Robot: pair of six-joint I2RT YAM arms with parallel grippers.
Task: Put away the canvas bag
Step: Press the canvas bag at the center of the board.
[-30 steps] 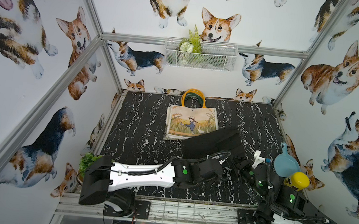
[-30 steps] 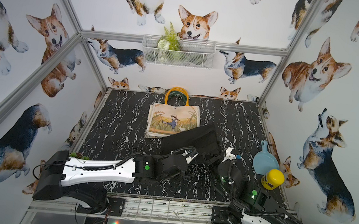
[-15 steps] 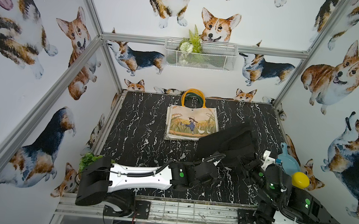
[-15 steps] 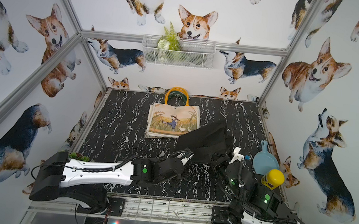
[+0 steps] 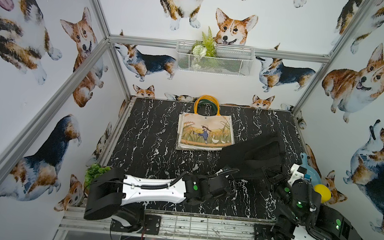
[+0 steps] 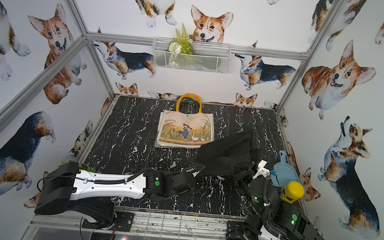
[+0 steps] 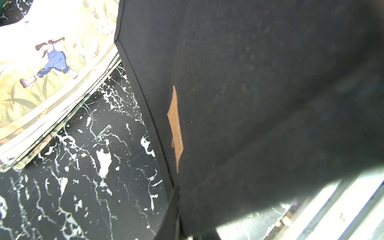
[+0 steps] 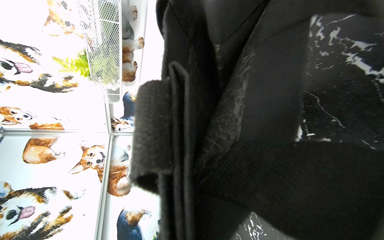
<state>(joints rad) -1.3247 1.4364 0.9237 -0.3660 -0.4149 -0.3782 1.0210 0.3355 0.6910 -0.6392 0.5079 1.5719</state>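
Observation:
The black canvas bag [image 5: 253,152] [image 6: 229,152] hangs tilted above the right half of the marble table [image 5: 148,145], held up from the front by both arms. At the bag's near left edge my left gripper [image 5: 232,174] [image 6: 198,173] is shut on the fabric. In the left wrist view the bag [image 7: 249,104] shows a tan label [image 7: 175,128], with one dark finger [image 7: 174,207] pressed against its hem. My right gripper [image 5: 270,175] [image 6: 241,173] is shut on the bag's near right side. The right wrist view is filled by folds of the bag [image 8: 259,124] and a woven strap [image 8: 151,135].
A printed tote [image 5: 205,132] [image 6: 186,131] [image 7: 41,72] with yellow handles lies flat at the back middle of the table. A white wire basket [image 5: 231,63] with a fern hangs on the back wall. A blue scoop [image 5: 309,168] and a yellow-capped bottle [image 5: 322,192] stand at the right edge, and a small green plant [image 5: 96,170] at the front left.
My right gripper has carried the black bag to the right and a little higher, its top now nearer the right wall. The printed tote has not moved.

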